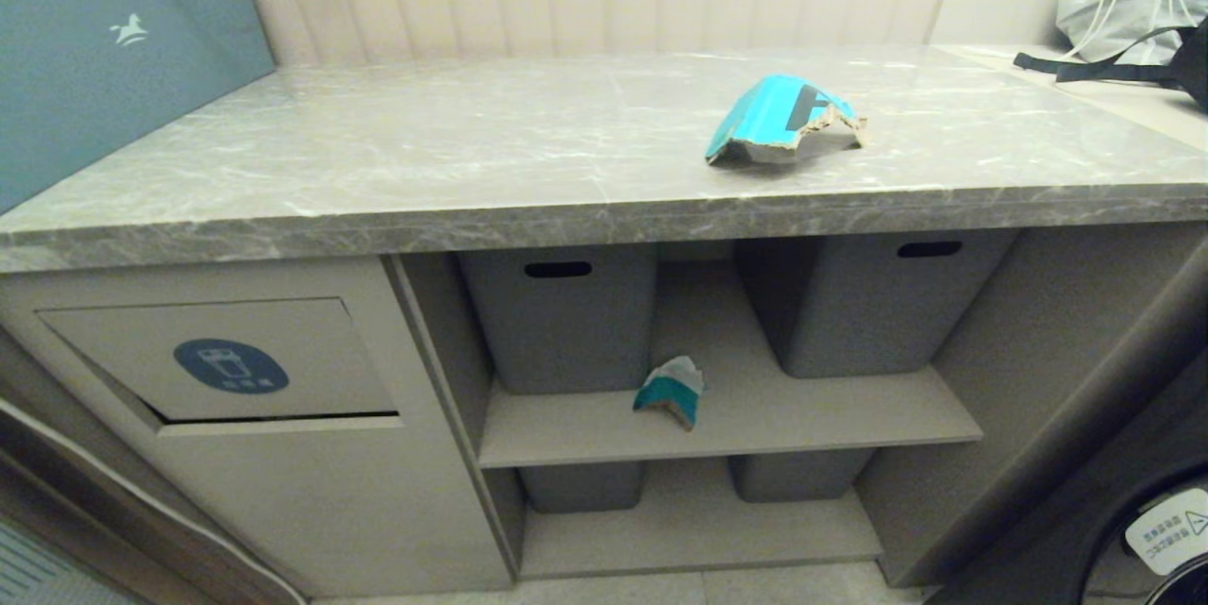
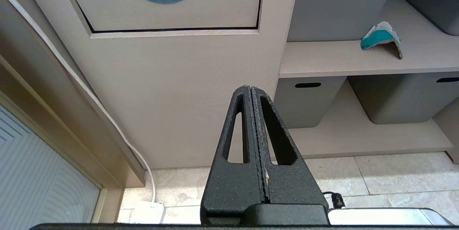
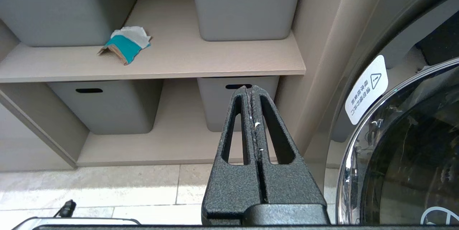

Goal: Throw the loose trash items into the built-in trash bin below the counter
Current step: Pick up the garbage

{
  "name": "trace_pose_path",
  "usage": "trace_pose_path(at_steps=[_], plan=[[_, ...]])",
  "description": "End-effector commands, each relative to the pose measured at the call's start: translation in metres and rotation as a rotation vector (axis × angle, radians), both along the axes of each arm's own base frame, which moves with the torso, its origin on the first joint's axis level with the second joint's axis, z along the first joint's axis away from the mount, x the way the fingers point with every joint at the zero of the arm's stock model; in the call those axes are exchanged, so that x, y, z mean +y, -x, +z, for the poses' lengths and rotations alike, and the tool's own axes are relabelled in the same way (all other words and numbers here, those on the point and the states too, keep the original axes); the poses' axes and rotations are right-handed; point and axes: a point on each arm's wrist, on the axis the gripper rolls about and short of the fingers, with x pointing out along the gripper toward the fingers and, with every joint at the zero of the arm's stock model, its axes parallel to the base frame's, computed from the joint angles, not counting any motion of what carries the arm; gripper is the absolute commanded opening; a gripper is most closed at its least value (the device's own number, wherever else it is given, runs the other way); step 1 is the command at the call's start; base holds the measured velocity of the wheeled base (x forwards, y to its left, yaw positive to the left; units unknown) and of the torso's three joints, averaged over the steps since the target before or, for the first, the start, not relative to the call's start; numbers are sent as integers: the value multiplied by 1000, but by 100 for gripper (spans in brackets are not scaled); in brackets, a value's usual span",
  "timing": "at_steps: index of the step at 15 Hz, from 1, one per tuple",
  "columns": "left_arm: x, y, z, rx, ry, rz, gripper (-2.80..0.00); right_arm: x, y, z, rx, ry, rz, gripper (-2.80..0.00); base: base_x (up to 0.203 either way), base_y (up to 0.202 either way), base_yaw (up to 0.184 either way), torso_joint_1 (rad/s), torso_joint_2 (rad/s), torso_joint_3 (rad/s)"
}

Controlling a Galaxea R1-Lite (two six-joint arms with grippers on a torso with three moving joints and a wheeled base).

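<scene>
A torn bright cyan cardboard scrap (image 1: 781, 122) lies on the grey marble counter (image 1: 472, 152), right of middle. A smaller teal-and-white scrap (image 1: 671, 391) (image 2: 381, 38) (image 3: 126, 44) rests on the upper shelf between two grey tubs. The built-in trash bin (image 1: 231, 364) (image 2: 161, 0) is the beige flap with a round blue sticker, low on the left under the counter. Neither arm shows in the head view. My left gripper (image 2: 250, 88) hangs shut and empty in front of the cabinet below the flap. My right gripper (image 3: 250, 88) hangs shut and empty before the lower shelf.
Grey plastic tubs (image 1: 566, 312) (image 1: 868, 298) with slot handles stand on both shelves. A washing machine door (image 3: 405, 151) is at the right. A teal board (image 1: 113, 48) leans at the counter's back left, and a white cable (image 2: 107, 122) runs down the left wall to the tiled floor.
</scene>
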Motion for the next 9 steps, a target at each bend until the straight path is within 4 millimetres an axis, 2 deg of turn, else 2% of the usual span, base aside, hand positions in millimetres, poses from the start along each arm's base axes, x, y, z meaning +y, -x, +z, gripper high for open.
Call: trace_pose_path(at_steps=[1,9], plan=[[0,0,0,-1,1,1,-280,0,0,0,0,0,0,-280,0,0,0,0,0,0],[0,0,0,1,3,1,-280,0,0,0,0,8,2,-280,0,0,0,0,0,0]])
